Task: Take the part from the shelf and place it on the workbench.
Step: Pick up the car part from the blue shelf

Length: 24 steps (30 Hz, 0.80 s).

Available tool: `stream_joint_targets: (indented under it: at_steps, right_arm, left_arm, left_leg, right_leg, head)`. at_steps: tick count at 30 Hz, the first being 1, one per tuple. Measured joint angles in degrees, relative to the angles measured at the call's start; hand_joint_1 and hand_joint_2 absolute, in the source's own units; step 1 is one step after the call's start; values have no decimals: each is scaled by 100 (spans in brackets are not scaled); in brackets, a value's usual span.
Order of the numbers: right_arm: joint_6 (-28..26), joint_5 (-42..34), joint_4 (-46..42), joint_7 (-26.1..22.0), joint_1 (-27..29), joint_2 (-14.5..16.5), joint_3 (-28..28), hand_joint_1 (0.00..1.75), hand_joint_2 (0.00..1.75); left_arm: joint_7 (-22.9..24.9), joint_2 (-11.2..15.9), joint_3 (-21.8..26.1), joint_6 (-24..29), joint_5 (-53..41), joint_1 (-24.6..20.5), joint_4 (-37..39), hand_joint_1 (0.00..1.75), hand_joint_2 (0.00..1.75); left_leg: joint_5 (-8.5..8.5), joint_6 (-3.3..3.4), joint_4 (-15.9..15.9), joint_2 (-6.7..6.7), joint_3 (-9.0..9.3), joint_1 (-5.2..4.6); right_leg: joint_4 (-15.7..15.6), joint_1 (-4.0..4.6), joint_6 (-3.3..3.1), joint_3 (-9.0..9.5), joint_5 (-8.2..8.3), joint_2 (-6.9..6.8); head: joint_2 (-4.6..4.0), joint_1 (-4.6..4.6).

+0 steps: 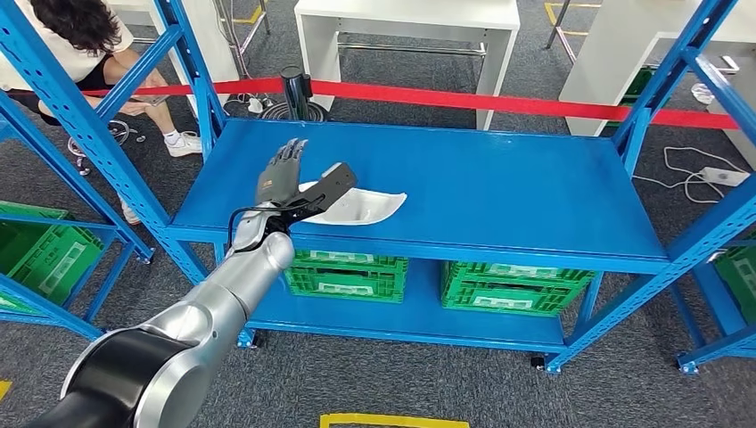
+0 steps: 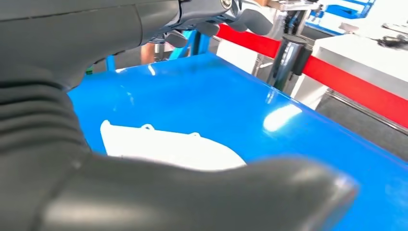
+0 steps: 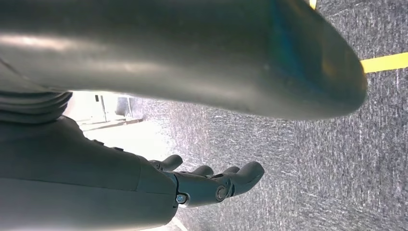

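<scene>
Far left in head view: a person (image 1: 85,45) sits behind the blue rack upright, well beyond the L hand. Green crates (image 1: 40,254) sit low on the neighbouring rack, left of the L arm.

L hand (image 1: 290,183) is out over the shelf (image 1: 499,192), fingers (image 1: 287,159) straight and apart, thumb splayed to the right, gripping nothing. The part (image 1: 361,207), a flat white curved piece, lies on the shelf top near its front edge, directly under and just right of the thumb; can't tell if thumb touches it. L wrist view: part (image 2: 168,149) lies flat on the blue surface between thumb and fingers (image 2: 207,19), fingers raised clear above it.

Beyond the fingers: a black post (image 1: 296,92) carrying a red belt (image 1: 499,102) that runs across behind the shelf; past it a white worktop (image 1: 410,18) on grey carpet. Under the shelf, below the hand and to its right, two green crates (image 1: 428,276) on the lower deck.

Far right: a 2nd white worktop (image 1: 642,45), a white cable and power strip (image 1: 718,176) on the floor.

R hand (image 3: 202,185) hangs over grey carpet in R wrist view, fingers (image 3: 245,175) loosely curved, slightly apart, holding nothing. A yellow floor line (image 3: 385,62) lies well away from them.
</scene>
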Motion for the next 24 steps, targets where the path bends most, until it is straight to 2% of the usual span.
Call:
stream_joint_targets:
  at_steps: [5, 14, 24]
  right_arm:
    - [16, 1, 0, 1, 0, -2, 0, 0, 0]
    - [16, -18, 0, 0, 0, -2, 0, 0, 0]
    - [16, -18, 0, 0, 0, -2, 0, 0, 0]
  left_arm:
    - [-2, 26, -204, -326, -384, -56, -84, 0, 175]
    - [26, 126, -580, -96, -765, -118, -438, 0, 175]
    - [34, 166, -645, -92, -781, -121, -548, 0, 175]
  left_leg:
    - [1, -1, 0, 1, -3, 0]
    - [8, -12, -4, 1, -14, 4]
    - [13, -20, -5, 1, -22, 4]
  right_leg:
    - [1, 1, 5, -6, 3, 1]
    - [8, 5, 4, -26, 2, 2]
    - [10, 5, 4, -34, 3, 3]
  head:
    - [0, -1]
    - [0, -1]
    - [0, -1]
